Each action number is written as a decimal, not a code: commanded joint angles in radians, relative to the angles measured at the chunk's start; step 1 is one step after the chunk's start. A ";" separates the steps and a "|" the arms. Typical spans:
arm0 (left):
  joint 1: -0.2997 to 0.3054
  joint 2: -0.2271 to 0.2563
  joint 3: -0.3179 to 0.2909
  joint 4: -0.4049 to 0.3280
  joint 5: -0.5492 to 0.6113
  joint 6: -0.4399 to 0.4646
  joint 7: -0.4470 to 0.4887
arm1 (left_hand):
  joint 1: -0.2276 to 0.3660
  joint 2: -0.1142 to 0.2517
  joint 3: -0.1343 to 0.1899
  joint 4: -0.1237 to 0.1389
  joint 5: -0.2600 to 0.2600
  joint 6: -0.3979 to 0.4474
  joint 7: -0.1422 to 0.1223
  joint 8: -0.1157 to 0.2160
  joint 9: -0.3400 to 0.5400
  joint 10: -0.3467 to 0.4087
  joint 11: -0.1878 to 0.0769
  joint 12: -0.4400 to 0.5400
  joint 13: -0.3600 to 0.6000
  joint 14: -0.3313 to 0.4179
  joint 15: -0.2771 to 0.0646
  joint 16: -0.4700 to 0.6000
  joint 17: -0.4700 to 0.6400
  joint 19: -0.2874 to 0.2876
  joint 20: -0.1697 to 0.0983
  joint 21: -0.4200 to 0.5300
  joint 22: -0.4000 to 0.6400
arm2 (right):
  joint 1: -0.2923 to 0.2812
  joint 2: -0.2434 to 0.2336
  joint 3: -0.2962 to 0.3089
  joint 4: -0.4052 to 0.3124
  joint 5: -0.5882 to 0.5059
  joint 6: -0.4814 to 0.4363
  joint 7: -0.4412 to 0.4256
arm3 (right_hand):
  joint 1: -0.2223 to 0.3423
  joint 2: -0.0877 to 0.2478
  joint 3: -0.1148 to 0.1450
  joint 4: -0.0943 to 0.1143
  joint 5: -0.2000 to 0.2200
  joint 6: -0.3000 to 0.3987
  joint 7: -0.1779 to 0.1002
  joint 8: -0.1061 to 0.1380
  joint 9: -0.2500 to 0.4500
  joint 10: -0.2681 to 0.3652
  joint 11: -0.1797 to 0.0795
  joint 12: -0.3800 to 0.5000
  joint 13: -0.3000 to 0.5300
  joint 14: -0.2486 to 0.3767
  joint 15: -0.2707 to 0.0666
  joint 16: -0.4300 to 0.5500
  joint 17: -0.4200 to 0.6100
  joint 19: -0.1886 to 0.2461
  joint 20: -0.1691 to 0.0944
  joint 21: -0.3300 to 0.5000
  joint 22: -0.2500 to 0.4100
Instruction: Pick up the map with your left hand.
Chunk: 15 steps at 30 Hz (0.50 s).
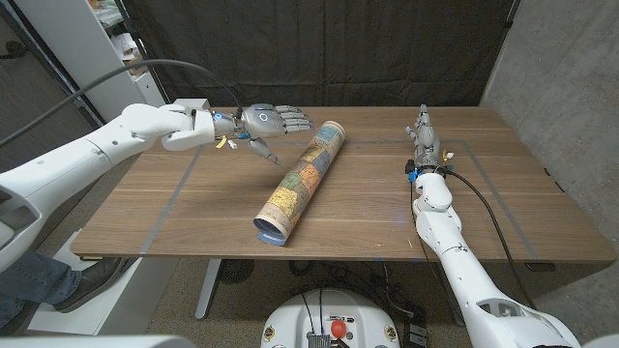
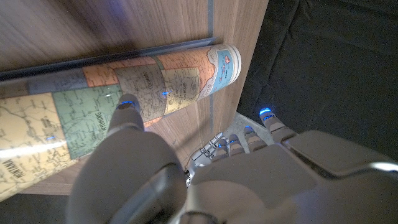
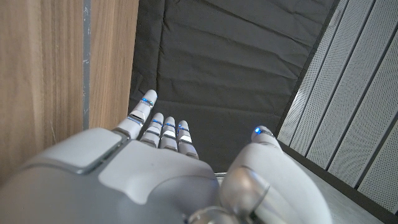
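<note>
A rolled map (image 1: 300, 181) lies on the wooden table (image 1: 193, 208), slanting from the near middle toward the far side; its printed states show close up in the left wrist view (image 2: 106, 106). My left hand (image 1: 269, 124) hovers just left of the roll's far end, fingers stretched toward it and thumb pointing down, holding nothing. In the left wrist view the hand (image 2: 205, 180) sits above the roll with the thumb over the paper. My right hand (image 1: 423, 130) hovers above the far right of the table, fingers straight, well apart from the map; its back (image 3: 161, 168) faces the wrist camera.
A black curtain (image 1: 319, 48) hangs behind the table's far edge. Grey tape lines (image 1: 174, 188) mark the tabletop. A person's shoe and leg (image 1: 58, 282) show at the lower left beside the table. Bare wood lies between the map and my right arm.
</note>
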 commanded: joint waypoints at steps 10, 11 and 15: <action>-0.080 -0.027 0.058 0.017 0.055 -0.079 0.004 | -0.006 0.003 -0.032 -0.001 -0.007 -0.088 -0.006 0.010 0.004 0.000 -0.006 0.006 0.002 0.001 -0.005 0.006 0.005 0.014 0.005 -0.012 0.004 | -0.014 0.009 0.022 -0.017 0.011 0.009 -0.026 | 0.010 0.004 -0.004 0.000 0.008 -0.003 -0.003 0.000 0.003 -0.002 0.005 0.001 0.002 0.005 0.004 -0.004 0.000 0.006 0.008 -0.009 0.003; -0.081 -0.026 0.059 0.014 0.059 -0.081 0.001 | -0.006 0.003 -0.034 -0.002 -0.007 -0.087 -0.007 0.011 0.004 0.000 -0.006 0.006 0.002 0.001 -0.005 0.006 0.005 0.015 0.005 -0.012 0.004 | -0.014 0.010 0.023 -0.017 0.013 0.011 -0.026 | 0.010 0.004 -0.004 0.000 0.008 -0.003 -0.003 0.000 0.003 -0.003 0.006 0.000 0.002 0.005 0.004 -0.004 0.000 0.006 0.008 -0.009 0.003; -0.085 -0.025 0.059 0.003 0.061 -0.085 -0.017 | -0.004 0.004 -0.041 -0.002 -0.008 -0.086 -0.007 0.012 0.004 -0.001 -0.006 0.006 0.002 0.001 -0.006 0.006 0.005 0.016 0.004 -0.015 0.004 | -0.016 0.013 0.028 -0.020 0.017 0.013 -0.032 | 0.009 0.004 -0.004 0.000 0.008 -0.003 -0.004 0.000 0.003 -0.003 0.005 0.000 0.002 0.006 0.005 -0.004 0.000 0.007 0.008 -0.011 0.003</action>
